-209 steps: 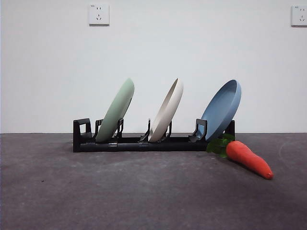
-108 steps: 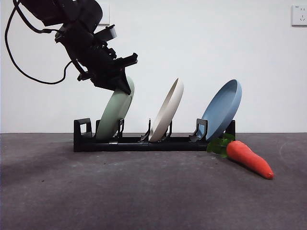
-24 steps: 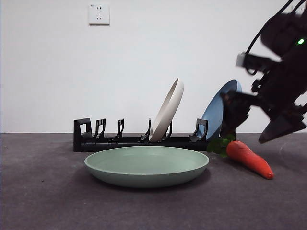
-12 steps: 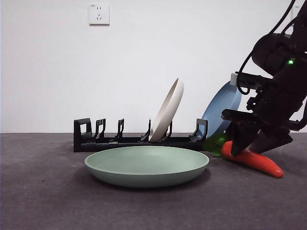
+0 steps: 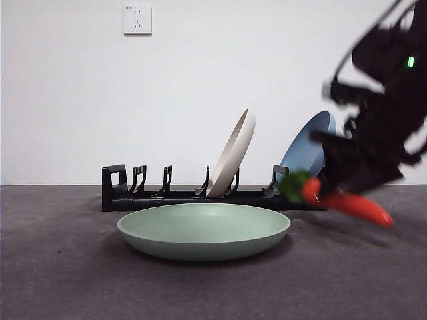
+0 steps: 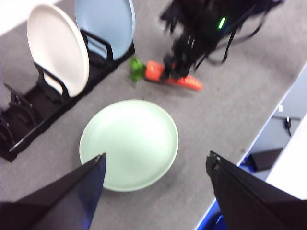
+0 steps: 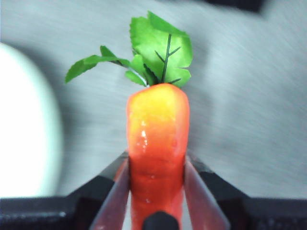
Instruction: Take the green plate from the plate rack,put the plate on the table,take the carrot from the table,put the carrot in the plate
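Observation:
The green plate (image 5: 203,230) lies flat on the dark grey table (image 5: 80,280) in front of the black plate rack (image 5: 133,197). My right gripper (image 5: 330,189) is shut on the carrot (image 5: 353,206) and holds it tilted just above the table, to the right of the plate. In the right wrist view the jaws clamp the carrot's (image 7: 157,139) orange body, with its leaves pointing away, and the plate's rim (image 7: 29,124) shows beside it. My left gripper (image 6: 154,159) is open and empty, high above the plate (image 6: 128,143). From there I see the right gripper (image 6: 180,64) holding the carrot (image 6: 175,80).
A cream plate (image 5: 233,157) and a blue plate (image 5: 303,155) lean in the rack's middle and right slots. The rack's left slots hold nothing. The table's edge (image 6: 261,132) runs well to the right of the carrot in the left wrist view.
The right gripper came down on the carrot, shut on it and has lifted it off the table, a little up and leftward. The green plate has not moved.

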